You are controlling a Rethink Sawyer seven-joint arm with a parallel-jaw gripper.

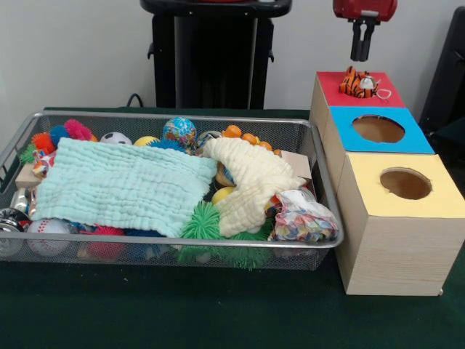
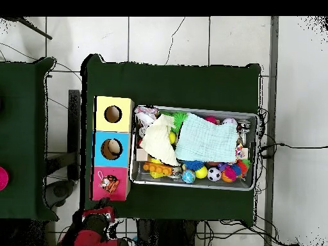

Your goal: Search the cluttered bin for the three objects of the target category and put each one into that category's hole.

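The gripper (image 1: 361, 52) hangs empty just above the red box top (image 1: 330, 87), its fingers close together. A small tiger toy (image 1: 357, 83) sits there over the hole. It looks light and soft; pinch it across the body.

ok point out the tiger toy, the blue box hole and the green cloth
tiger toy (image 1: 358, 83), front view, striped body
blue box hole (image 1: 378, 129), front view, hole's middle
green cloth (image 1: 120, 185), front view, cloth's middle
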